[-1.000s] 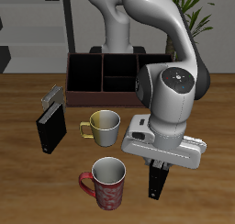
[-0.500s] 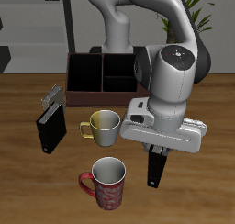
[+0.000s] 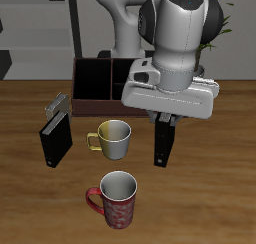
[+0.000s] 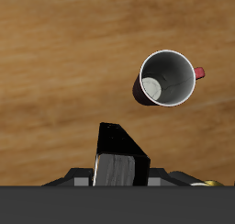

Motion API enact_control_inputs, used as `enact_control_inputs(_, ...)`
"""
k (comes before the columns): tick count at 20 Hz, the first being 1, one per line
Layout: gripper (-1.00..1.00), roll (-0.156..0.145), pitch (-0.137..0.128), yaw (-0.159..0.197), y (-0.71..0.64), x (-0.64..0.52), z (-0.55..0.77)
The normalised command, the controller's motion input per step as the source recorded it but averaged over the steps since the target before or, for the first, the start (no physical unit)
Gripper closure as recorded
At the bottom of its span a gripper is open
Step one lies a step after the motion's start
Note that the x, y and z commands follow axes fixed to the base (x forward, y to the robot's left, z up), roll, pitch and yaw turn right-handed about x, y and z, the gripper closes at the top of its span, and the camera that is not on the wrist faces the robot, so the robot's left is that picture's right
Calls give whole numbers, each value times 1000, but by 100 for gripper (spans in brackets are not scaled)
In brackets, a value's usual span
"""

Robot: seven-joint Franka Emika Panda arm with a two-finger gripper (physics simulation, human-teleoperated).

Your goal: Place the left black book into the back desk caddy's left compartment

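The gripper (image 3: pixel 165 118) holds the right black book (image 3: pixel 163 141) with its jaws clamped on the top edge, so the book hangs upright above the desk (image 3: pixel 215 203), beside the yellow mug (image 3: pixel 113 138). The book looks stiff and light, but its smooth cover may slip, so a firm hold near the middle of the edge seems best.

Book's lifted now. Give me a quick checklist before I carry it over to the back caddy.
1. Grip: pincer shut on the right black book: ok.
2. Book off the table, hanging upright: ok.
3. Book higher than the back desk caddy's walls: cannot tell.
4. Left compartment: in view and looks empty: ok.
5. Red mug and yellow mug not touching the book: ok.
6. Other black book lying away from the path: ok.
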Motion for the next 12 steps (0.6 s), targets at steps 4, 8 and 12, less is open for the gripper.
enact_control_inputs(4, 100, 11, -41, 31, -275, -488, 585)
enact_control_inputs(8, 100, 5, -48, 33, -326, -472, 501)
enact_control_inputs(12, 100, 12, -32, 26, -223, -345, 372)
